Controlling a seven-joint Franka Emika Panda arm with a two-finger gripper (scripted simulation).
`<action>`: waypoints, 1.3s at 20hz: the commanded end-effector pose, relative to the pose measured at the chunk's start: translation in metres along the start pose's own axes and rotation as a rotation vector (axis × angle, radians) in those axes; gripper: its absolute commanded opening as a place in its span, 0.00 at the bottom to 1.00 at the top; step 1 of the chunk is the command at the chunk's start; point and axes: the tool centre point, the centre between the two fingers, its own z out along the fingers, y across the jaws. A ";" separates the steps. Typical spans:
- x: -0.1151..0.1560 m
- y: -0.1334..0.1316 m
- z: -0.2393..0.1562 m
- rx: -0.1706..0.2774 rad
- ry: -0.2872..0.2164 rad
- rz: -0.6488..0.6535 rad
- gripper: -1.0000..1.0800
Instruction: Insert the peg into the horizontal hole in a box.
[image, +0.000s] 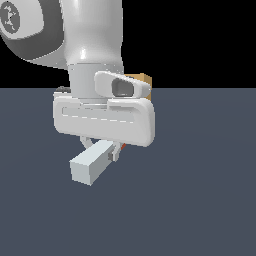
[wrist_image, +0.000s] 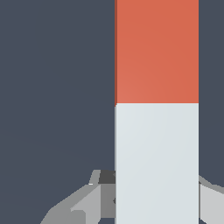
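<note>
- The peg (image: 91, 165) is in the grasp of the gripper (image: 102, 148): the exterior view shows its pale half jutting out below the hand toward the camera, and the fingers pressed against its sides near the colour change.
- The wrist view agrees: the peg (wrist_image: 156, 109) runs straight out from between the fingers (wrist_image: 78, 205), pale half close to them, orange-red half beyond. The jaws stand only as wide as the bar, closed on it.
- The peg appears clear of the floor (image: 200, 200) and roughly level, tilted slightly in the exterior view. So picking up and lifting look done.
- Past the gripper, on the side the red half points to, only a tan corner of the box (image: 144, 80) shows above the hand. The arm hides the rest.
- The hole is not visible in either view, so whether the peg lines up with it cannot be told.
- In the wrist view no box shows around or ahead of the red half, only floor (wrist_image: 52, 87). By that, the tip has probably not entered the hole.
- Left to do, as I judge it: carry the peg toward the box, align the red end with the hole, and push it in level.
</note>
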 end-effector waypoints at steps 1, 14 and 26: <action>0.011 -0.014 -0.006 -0.003 0.001 -0.020 0.00; 0.038 -0.051 -0.019 -0.003 0.000 -0.069 0.00; 0.040 -0.051 -0.018 -0.002 0.000 -0.070 0.00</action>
